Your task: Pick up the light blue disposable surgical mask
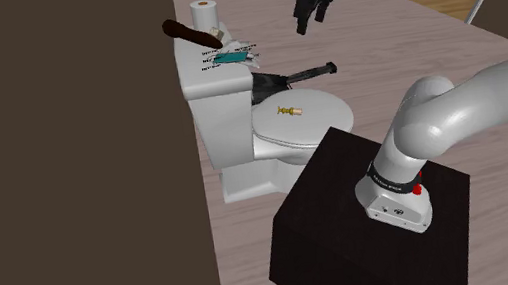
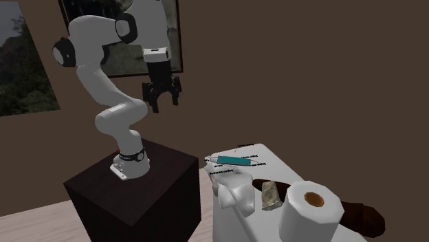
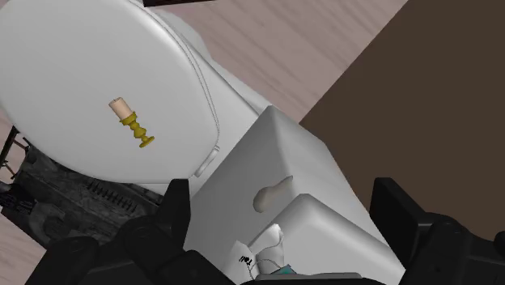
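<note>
The mask [image 1: 227, 58] is a teal-blue strip with white edges and loops, lying flat on the white toilet tank [image 1: 217, 83]. In the second exterior view the mask [image 2: 234, 161] lies on the tank's end nearer the arm. My gripper [image 1: 315, 19] hangs open in the air, well above the tank and off to the shoulder view's right of it. The gripper [image 2: 163, 103] holds nothing. In the wrist view the gripper [image 3: 283, 235] has its fingers [image 3: 174, 212] wide apart, with a sliver of the mask [image 3: 279, 273] low between them.
A toilet roll [image 1: 205, 14], a brown stick-like object [image 1: 189, 32] and a small grey lump [image 2: 270, 194] share the tank top. A brass candle holder [image 1: 288, 113] lies on the toilet lid [image 1: 315, 123]. A black long object [image 1: 296, 76] rests behind the lid. A brown wall [image 1: 63, 162] borders the toilet.
</note>
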You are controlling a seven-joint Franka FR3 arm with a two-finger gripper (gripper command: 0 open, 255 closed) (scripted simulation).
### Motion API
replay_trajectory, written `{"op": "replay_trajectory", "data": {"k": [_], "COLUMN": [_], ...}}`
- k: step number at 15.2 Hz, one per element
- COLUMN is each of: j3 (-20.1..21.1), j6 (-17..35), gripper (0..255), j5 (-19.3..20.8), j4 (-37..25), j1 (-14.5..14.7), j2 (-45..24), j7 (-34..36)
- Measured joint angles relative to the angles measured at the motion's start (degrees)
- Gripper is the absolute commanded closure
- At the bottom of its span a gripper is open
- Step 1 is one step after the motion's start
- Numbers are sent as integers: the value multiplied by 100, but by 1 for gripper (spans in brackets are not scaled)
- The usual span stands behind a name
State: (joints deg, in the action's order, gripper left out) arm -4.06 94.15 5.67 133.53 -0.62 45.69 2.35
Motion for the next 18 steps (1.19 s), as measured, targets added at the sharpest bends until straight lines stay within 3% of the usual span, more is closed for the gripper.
{"op": "replay_trajectory", "data": {"k": [5, 18], "j3": [-186, -702], "j6": [348, 1583], "gripper": [0, 0], "j5": [138, 265], "j4": [-226, -1764], "j1": [177, 830], "j2": [-596, -3419], "j7": [-570, -3041]}}
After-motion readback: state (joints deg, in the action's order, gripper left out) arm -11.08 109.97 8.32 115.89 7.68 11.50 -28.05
